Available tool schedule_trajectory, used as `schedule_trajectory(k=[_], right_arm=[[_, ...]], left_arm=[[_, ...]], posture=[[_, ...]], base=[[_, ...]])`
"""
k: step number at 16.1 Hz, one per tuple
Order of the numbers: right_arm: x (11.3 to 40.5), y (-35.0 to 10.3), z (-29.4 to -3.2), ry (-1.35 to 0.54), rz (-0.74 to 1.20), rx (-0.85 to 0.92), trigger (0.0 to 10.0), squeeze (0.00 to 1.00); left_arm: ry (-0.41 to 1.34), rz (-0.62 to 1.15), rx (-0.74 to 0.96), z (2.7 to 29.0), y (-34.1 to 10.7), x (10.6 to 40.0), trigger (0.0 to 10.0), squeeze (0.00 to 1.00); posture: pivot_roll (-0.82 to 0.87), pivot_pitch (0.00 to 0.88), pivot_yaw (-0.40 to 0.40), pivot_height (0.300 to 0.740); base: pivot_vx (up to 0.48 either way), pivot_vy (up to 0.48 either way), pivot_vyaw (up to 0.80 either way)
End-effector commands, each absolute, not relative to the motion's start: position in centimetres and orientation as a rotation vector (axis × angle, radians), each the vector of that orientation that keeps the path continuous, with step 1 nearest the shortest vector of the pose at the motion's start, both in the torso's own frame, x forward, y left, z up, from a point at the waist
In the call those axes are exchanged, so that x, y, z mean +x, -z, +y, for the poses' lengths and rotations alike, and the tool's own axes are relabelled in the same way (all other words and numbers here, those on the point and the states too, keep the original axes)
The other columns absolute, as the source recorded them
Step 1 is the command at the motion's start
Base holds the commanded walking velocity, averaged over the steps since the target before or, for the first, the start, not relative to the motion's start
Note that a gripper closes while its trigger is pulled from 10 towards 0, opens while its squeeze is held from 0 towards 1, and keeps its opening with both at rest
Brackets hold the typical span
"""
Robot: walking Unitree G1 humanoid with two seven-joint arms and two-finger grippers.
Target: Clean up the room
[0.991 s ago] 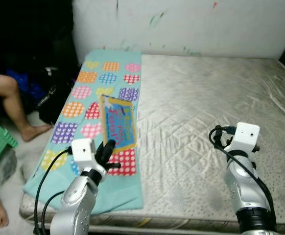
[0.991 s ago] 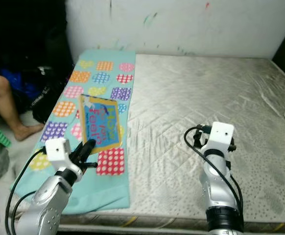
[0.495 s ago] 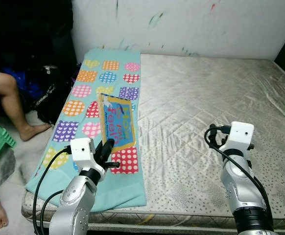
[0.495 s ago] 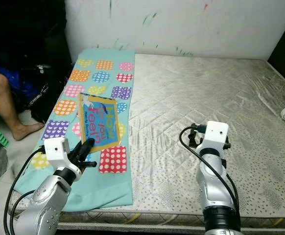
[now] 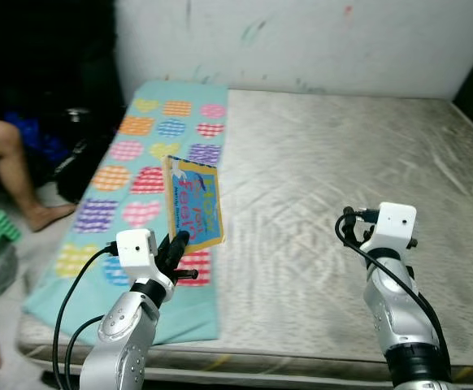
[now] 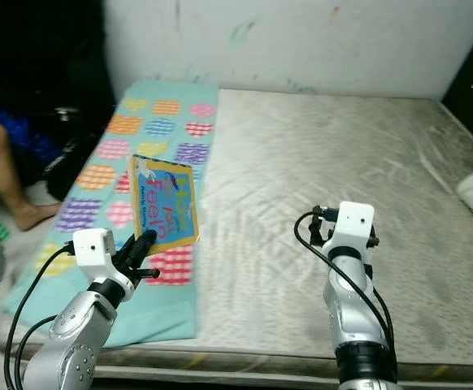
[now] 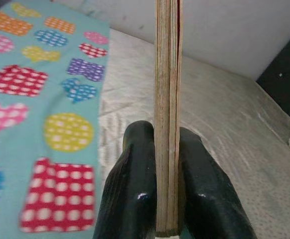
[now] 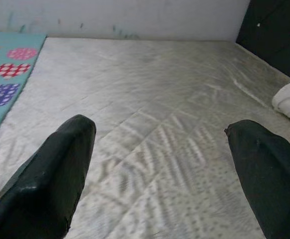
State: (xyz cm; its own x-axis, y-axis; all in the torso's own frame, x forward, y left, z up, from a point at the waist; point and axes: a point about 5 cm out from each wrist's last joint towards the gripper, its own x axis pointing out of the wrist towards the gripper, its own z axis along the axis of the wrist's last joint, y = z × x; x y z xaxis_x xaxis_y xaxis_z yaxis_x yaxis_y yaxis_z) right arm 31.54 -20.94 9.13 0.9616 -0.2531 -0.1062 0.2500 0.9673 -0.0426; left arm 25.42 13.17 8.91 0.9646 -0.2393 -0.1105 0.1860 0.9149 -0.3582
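Mattress [image 5: 326, 187] bears spotted blanket [image 5: 131, 187] beside wall [image 5: 301, 36].

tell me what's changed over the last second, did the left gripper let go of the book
No. The left gripper still clamps the book upright by its lower edge, now a little further right over the patterned blanket. The whole view shifted too: the camera moved and the picture has blurred, so the mattress and blanket only look displaced. The right gripper stays open and empty over the mattress. Nothing was picked up or released.
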Motion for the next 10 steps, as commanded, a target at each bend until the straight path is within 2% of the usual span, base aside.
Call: schedule_trajectory(k=[1,10], right_arm=[[31.68,-9.36,-21.41,0.26,0.105,-0.047,10.0,0.0],[31.68,-9.43,-21.51,0.258,0.099,-0.053,10.0,0.0]], left_arm=[[0.246,0.112,-0.355,12.61,-9.8,25.77,10.0,0.0],[0.243,0.12,-0.355,12.52,-9.6,25.64,10.0,0.0]], posture=[[-0.07,0.0,-0.001,0.74],[-0.07,0.0,-0.005,0.74]], base=[[0.0,-0.48,0.0],[0.0,-0.48,0.0]])
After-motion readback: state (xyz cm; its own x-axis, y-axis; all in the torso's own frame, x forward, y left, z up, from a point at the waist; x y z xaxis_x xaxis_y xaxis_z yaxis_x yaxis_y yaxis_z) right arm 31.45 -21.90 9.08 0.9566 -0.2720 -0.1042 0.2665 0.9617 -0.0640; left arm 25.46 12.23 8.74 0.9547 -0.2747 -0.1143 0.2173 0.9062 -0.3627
